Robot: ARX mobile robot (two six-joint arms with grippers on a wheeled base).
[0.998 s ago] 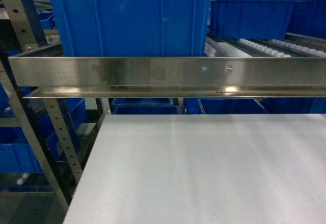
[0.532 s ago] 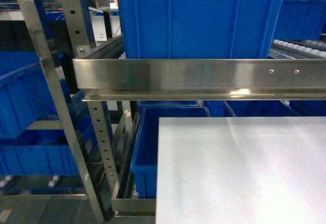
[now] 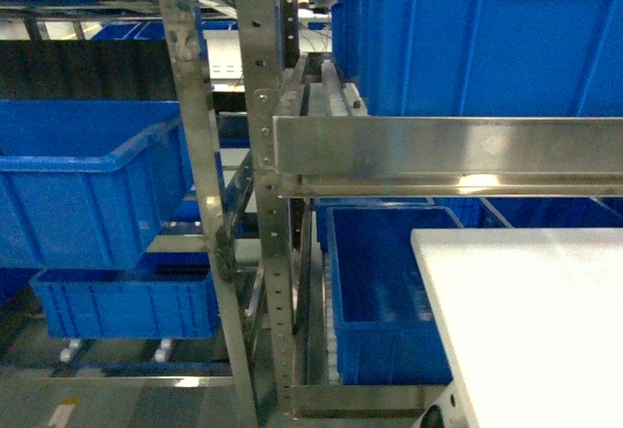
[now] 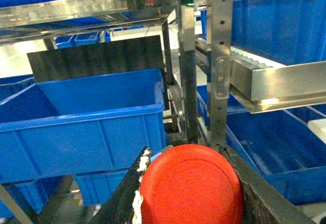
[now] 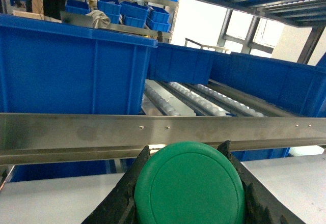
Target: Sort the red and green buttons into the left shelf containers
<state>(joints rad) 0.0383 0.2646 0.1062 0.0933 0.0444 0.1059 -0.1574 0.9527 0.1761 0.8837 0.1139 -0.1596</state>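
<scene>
Head view swung left off the white counter (image 3: pixel 531 331) toward the shelf, left claw (image 4: pixel 189 193) clamped on red button (image 4: pixel 189 188) in front of blue bin (image 4: pixel 86 117), steel upright (image 4: pixel 220 56) between, right claw (image 5: pixel 189 188) gripping green button (image 5: pixel 189 186) below steel rail (image 5: pixel 153 132)

Red button (image 4: pixel 189 188) and green button (image 5: pixel 189 183) each clamped cap toward the wrist, blue shelf bins (image 4: pixel 84 119) behind

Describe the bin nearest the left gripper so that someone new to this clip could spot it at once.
Start at the perforated steel upright in the left wrist view and look left of it. There a large open blue bin sits tilted on the shelf, just beyond the red button gripped by the left gripper. A dark ribbed panel stands directly behind it, which no neighbouring bin has.
</scene>
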